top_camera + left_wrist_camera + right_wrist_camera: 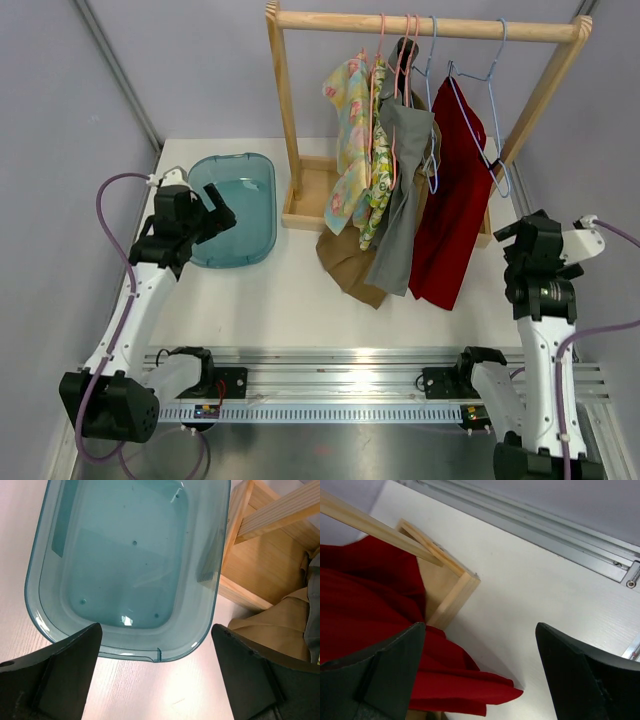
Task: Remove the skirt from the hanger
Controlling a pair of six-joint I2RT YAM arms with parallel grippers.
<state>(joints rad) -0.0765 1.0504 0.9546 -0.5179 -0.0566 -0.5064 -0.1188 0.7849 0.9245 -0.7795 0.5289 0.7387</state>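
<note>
Top view: the left gripper (218,211) stands wide at the teal tub (245,225)'s edge. The red skirt (452,200) hangs on the wooden rack (420,22) far to its right, near the right gripper (514,234), which is also wide. Left wrist: the tub (130,555) lies ahead of the fingers (60,680). Right wrist: the skirt (365,580) hangs beside one finger (375,675).

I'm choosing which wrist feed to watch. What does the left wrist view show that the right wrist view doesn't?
Left wrist only: the teal bin and a tan garment. Right wrist only: the red garment and the metal rail. Both: the white table, the wooden rack base, and an open gripper: left gripper, right gripper.
</note>
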